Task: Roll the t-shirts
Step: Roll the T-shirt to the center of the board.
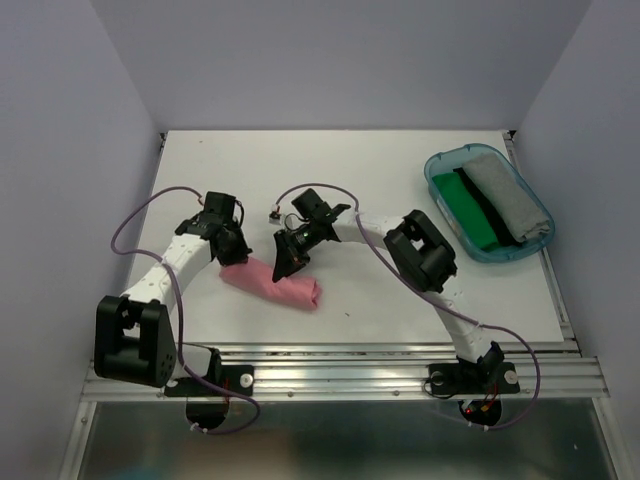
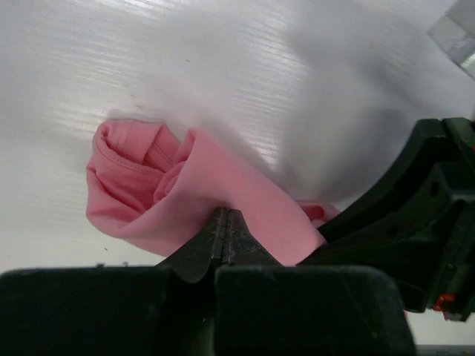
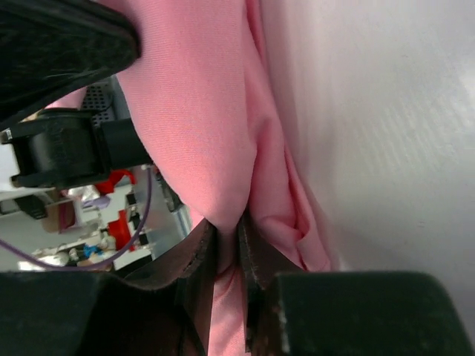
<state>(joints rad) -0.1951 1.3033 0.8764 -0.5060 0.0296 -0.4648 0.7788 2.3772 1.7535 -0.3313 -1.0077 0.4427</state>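
Jaws of the right gripper [image 3: 228, 239] pinch a fold of the rolled salmon-pink cloth t-shirt [image 1: 287, 289]. The left gripper [image 2: 225, 220], pressed together, touches its other end. The roll lies on the white bench [image 1: 400, 305], towards the near edge, left of centre.
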